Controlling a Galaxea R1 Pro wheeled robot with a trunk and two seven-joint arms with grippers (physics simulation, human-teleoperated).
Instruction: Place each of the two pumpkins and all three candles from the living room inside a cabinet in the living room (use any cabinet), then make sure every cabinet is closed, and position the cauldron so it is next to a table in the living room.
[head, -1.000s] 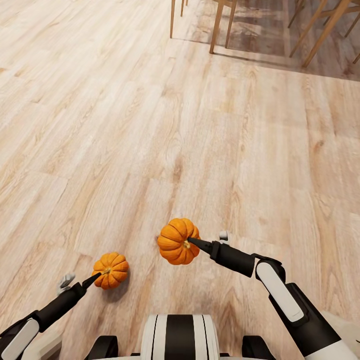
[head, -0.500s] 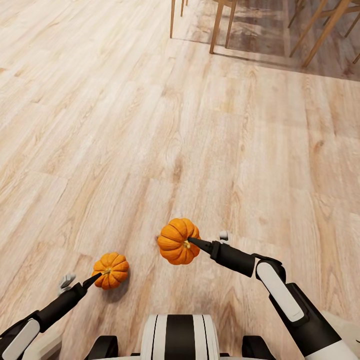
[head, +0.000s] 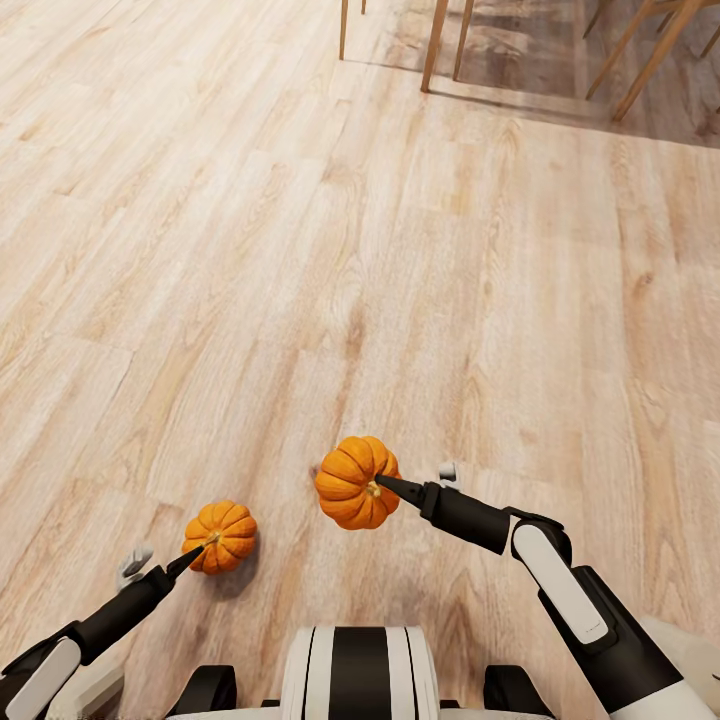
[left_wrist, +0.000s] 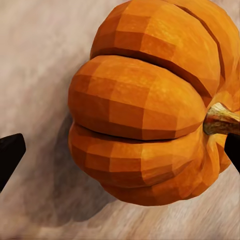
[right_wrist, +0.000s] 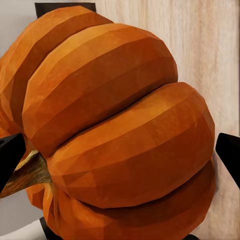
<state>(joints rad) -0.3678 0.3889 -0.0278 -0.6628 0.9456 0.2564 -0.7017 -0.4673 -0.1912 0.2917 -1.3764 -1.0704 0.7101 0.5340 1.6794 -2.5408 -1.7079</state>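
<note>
One pumpkin is in hand, in the right arm. Nearest the robot's base, the left gripper (head: 187, 558) is open around the left pumpkin (head: 221, 536), which rests on the floor (head: 300, 250); its fingertips (left_wrist: 10, 155) straddle the fruit in the left wrist view. A little farther out, the right gripper (head: 388, 487) clamps the right pumpkin (head: 356, 482) at the stem and carries it higher. Beyond them lie bare planks, then wooden chair legs (head: 436, 45) at the far edge of the floor. The step looks like picking up the left pumpkin while holding the right one. Next the left gripper likely must close on its pumpkin, then the base must turn and drive until a cabinet comes into view, keeping both grips firm.
</note>
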